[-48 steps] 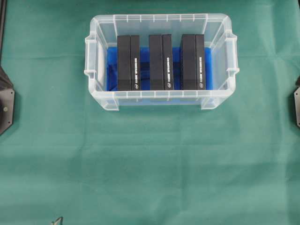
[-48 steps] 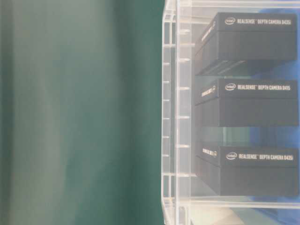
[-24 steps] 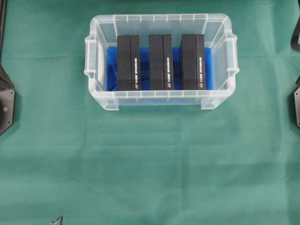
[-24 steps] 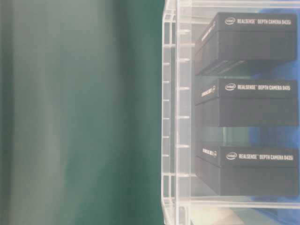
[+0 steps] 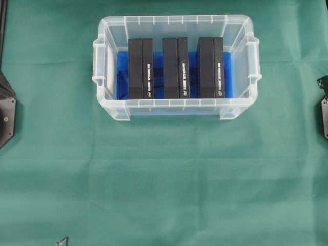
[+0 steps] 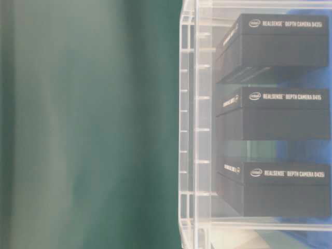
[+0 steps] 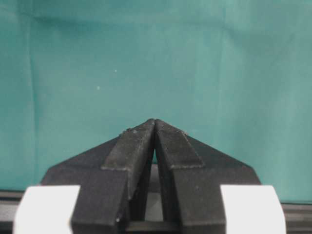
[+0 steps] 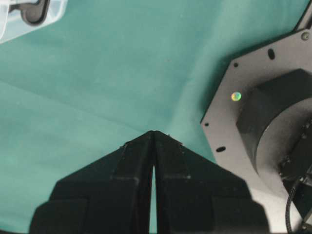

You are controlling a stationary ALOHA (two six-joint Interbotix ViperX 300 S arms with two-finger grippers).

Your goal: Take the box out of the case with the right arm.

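Note:
The case (image 5: 177, 19) is a clear plastic tub with a blue bottom, standing at the back middle of the green cloth. Three black boxes stand side by side in it: left (image 5: 140, 68), middle (image 5: 176, 67) and right (image 5: 211, 67). The table-level view shows the case wall (image 6: 189, 129) and the boxes' printed sides (image 6: 275, 116). My right gripper (image 8: 153, 131) is shut and empty over bare cloth, far from the case, whose corner (image 8: 29, 14) shows at the top left. My left gripper (image 7: 154, 121) is also shut and empty over cloth.
The right arm's black base plate (image 8: 253, 97) lies just right of the right gripper. A black part of the right arm (image 5: 323, 82) peeks in at the right edge. The left arm's base (image 5: 6, 113) sits at the left edge. Green cloth (image 5: 164, 179) covers the table.
A black part of the right arm at the overhead view's right edge has shifted from beside the case's back toward the front. The case and boxes have not moved.

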